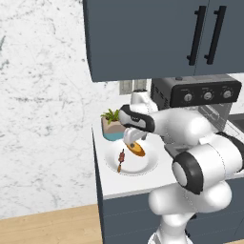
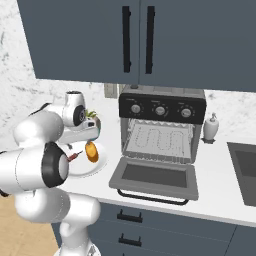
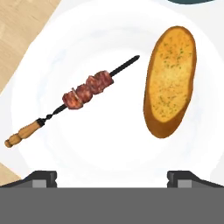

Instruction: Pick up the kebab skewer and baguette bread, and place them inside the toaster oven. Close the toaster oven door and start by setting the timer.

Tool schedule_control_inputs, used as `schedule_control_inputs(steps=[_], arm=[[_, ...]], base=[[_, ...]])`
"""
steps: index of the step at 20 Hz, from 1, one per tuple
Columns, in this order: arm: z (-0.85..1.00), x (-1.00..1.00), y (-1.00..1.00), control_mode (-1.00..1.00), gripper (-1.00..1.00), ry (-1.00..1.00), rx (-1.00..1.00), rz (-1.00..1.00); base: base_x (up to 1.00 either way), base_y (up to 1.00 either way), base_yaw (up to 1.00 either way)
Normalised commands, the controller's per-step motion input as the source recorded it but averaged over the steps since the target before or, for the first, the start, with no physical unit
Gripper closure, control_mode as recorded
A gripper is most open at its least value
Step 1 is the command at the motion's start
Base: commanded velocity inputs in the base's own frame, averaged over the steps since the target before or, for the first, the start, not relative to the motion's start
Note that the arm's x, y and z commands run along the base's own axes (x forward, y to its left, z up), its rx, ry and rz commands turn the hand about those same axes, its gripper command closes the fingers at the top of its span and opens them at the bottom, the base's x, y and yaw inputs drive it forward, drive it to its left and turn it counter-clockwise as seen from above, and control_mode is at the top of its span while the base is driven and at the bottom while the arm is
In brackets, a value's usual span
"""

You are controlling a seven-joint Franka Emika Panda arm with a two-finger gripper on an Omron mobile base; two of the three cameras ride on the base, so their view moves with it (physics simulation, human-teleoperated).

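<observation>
On the white counter (image 2: 220,172), at its left end, sits one round white plate (image 3: 109,144) carrying two items, lying apart, not touching. Left item: one kebab skewer (image 3: 83,95) — thin dark rod, wooden handle at one end overhanging the plate rim in the hand view, three red-brown meat chunks clustered mid-rod. Right item: one baguette bread (image 3: 169,81) — oval, golden crust with green flecks, lying flat. Both also visible in the left base view, skewer (image 1: 121,159) nearer the counter's front edge, bread (image 1: 138,151) partly under the hand.

The gripper (image 3: 112,177) hangs above the plate, pointing down; jaws spread wide, nothing between them, both dark fingertips (image 3: 41,178) clear of skewer and bread.

Behind the plate: one small potted plant (image 1: 112,125) in a tan and teal pot.

Right of the plate: one toaster oven (image 2: 162,127), dark grey, black control panel with three round knobs in a row. One toaster oven door (image 2: 154,179) is dropped fully down, lying flat on the counter with its black bar handle toward the front edge. One wire rack shows inside; cavity holds no food.

Further right: one white soap dispenser (image 2: 211,127) beside the oven, then a sink (image 2: 245,170) corner at the edge.

Above: dark cabinets (image 2: 135,37) with two black vertical handles
</observation>
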Motion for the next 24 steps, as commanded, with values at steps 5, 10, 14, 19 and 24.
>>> schedule_control_inputs(steps=[5,10,14,19,24], arm=[[-0.31,0.63,0.0,-1.0,-1.0,0.0,0.0,0.0],[-0.49,0.48,0.0,-1.0,-1.0,0.0,0.0,0.0],[-0.4,0.19,0.0,-1.0,-1.0,0.0,0.0,0.0],[-0.25,0.02,0.0,-1.0,-1.0,0.0,0.0,0.0],[-0.07,0.0,0.0,-1.0,-1.0,-0.01,0.0,0.0]], base=[[0.0,0.0,0.0],[0.0,0.0,0.0],[0.0,0.0,0.0],[0.0,0.0,0.0],[0.0,0.0,0.0]])
